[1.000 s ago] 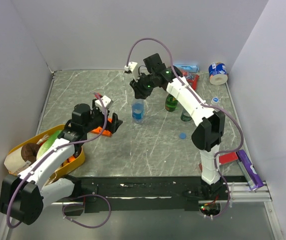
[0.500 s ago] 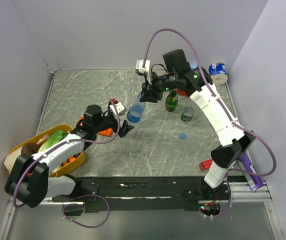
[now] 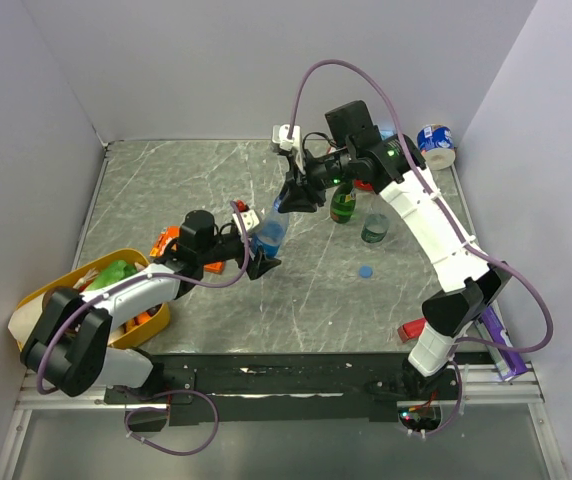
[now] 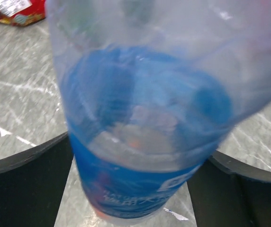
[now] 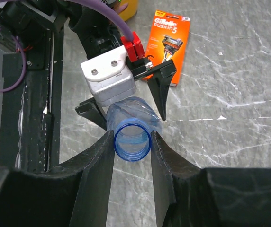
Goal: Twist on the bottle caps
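The grey marbled table carries everything. At its near left corner sits a yellow basket with food items in it.

The clear water bottle with the blue label hangs tilted above the middle of the table, its open mouth up and no cap on it. The right end effector is pinched on the neck of that bottle, one finger on each side just below the rim. The left end effector is spread wide around the lower, labelled part of the bottle; in the left wrist view a strip of table shows between the bottle and the left finger.

Just right of the held bottle, the green bottle stands upright on the table, with a clear green-labelled bottle beside it. A blue-and-white can lies in the far right corner. An orange razor pack lies flat behind the left arm. The blue cap lies alone on the table, nearer than the green-labelled bottle.
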